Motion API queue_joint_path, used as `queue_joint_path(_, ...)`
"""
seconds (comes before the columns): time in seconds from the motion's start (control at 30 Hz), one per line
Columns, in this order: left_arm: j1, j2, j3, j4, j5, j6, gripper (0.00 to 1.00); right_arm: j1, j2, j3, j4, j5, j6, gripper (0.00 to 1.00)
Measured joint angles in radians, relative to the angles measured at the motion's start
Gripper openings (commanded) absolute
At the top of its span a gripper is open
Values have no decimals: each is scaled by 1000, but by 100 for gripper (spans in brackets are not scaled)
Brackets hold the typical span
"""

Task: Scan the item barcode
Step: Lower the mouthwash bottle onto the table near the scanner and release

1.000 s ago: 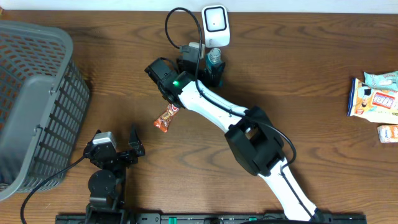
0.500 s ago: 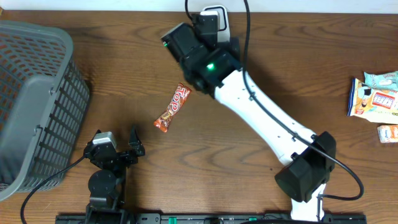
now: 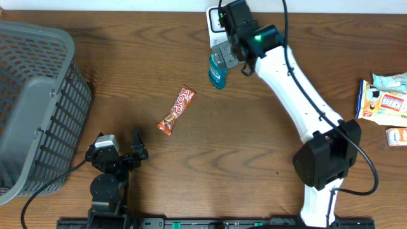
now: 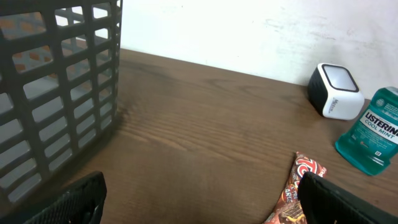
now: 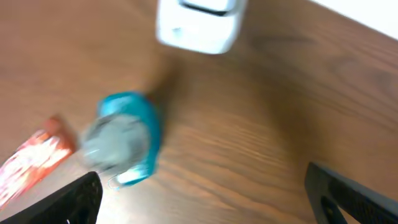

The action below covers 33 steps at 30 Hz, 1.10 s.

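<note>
Right now we see the mouthwash bottle standing on the table just in front of the scanner. It sits beneath our right gripper, nearer the left finger; the jaws gape wide, gripping nothing. The candy bar lies apart to the left. Our left gripper gapes empty beside the basket.

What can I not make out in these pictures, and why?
1. Scanner: overhead, the right arm covers part of it.
2. Mouthwash bottle: right wrist view, blurred by motion; no barcode shows in any view.
3. Candy bar: left wrist view, bottom edge cuts it off.
4. Snack packs: overhead, right edge cuts them off.
</note>
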Motion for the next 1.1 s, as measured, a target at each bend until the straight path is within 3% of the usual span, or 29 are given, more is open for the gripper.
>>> queue_joint_path(0.27,0,0,0,0,0,0,98,-6,0,0,33,-156,-116,99)
queue_joint_path(0.77,0,0,0,0,0,0,98,-3,164,0,119,-167,-103,99)
queue_joint_path(1.1,0,0,0,0,0,0,98,6,188,-1,159,-163,-30,58)
